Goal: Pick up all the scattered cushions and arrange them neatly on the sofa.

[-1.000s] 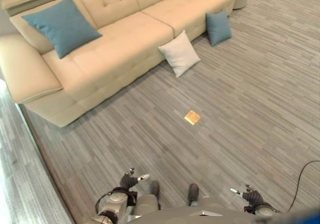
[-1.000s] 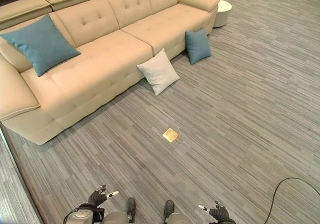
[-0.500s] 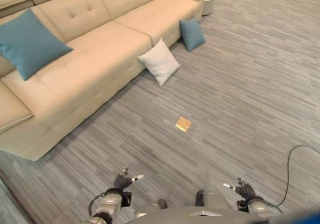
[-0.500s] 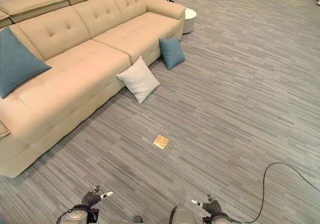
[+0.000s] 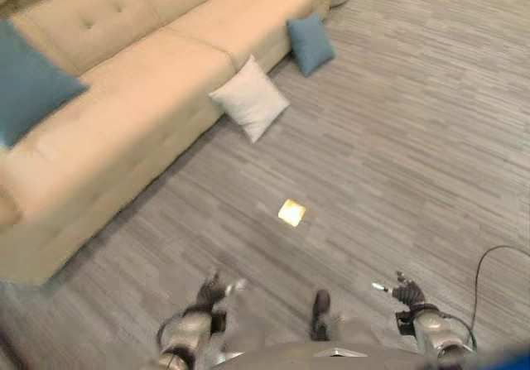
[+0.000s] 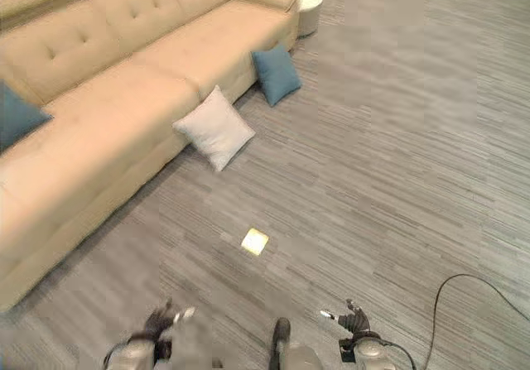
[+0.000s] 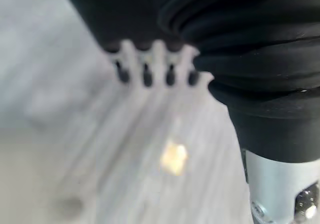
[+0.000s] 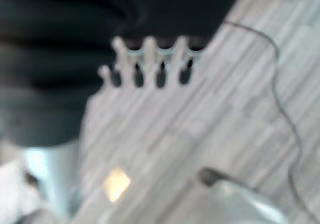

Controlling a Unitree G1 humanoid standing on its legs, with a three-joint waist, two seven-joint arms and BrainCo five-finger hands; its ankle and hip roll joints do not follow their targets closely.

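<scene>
Left wrist view: left hand (image 7: pixel 150 63) fingers straight, empty; right hand (image 8: pixel 145 63) fingers likewise, above floor (image 5: pixel 397 163).

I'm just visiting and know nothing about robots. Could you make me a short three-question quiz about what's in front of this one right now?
1. True or false: the white cushion lies on the sofa seat.
2. How many cushions stand on the floor, leaning on the sofa's front?
3. Which describes the left hand and right hand? A) both holding cushions B) both empty, low near the robot C) one resting on the sofa

Key
1. False: it stands on the floor, propped against the sofa.
2. Two: the white cushion and the small blue cushion. The big blue cushion is already on the seat.
3. B.
</scene>
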